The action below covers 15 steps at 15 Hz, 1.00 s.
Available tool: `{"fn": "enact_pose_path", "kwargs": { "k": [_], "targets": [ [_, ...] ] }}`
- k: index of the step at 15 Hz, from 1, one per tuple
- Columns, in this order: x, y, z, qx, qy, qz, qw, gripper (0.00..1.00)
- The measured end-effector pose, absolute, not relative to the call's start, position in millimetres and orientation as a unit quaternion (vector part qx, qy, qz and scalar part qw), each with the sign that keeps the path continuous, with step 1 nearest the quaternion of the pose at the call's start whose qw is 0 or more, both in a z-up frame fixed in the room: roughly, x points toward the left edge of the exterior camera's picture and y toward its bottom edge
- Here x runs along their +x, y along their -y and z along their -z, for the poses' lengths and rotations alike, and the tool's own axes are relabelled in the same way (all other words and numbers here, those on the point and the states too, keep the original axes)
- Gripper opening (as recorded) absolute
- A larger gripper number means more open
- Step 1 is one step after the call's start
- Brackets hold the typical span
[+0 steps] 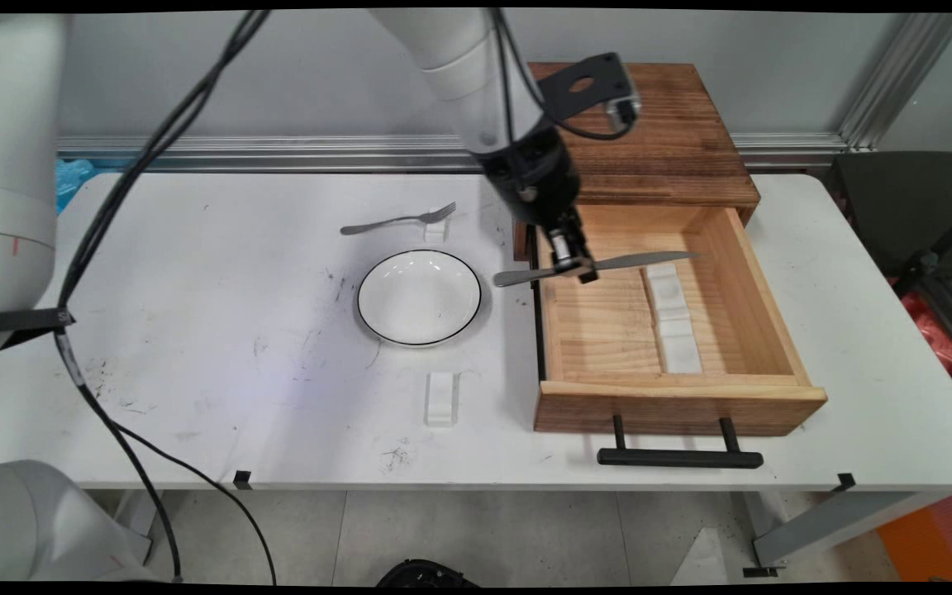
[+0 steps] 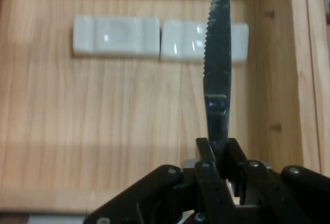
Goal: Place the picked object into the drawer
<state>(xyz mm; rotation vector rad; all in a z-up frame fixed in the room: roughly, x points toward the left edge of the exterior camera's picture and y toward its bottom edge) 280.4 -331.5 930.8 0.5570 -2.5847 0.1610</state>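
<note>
— What do we have in the gripper [image 1: 575, 266]?
— A knife [image 1: 600, 266], our fingers [image 2: 206, 154] clamped on it mid-length; it lies level above the open wooden drawer [image 1: 674, 397], over its far left part.
— And around it?
— Two white rests [image 2: 116, 36] on the drawer floor; a white bowl [image 1: 419, 297] and a fork [image 1: 397, 221] to the left.

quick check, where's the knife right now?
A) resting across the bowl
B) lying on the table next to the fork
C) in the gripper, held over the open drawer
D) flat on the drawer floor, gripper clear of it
C: the gripper is shut on the knife, which hangs level above the open drawer; the fork and the bowl lie apart on the table.
</note>
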Motion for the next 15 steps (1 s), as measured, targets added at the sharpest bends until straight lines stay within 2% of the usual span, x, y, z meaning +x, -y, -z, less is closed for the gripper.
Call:
{"fn": "enact_pose_path", "kwargs": {
  "k": [7,15],
  "targets": [
    [234,360,-915,0.202,0.942,-0.067,0.257,0.00],
    [201,370,-889,0.200,0.942,-0.064,0.263,0.00]
  ]
}}
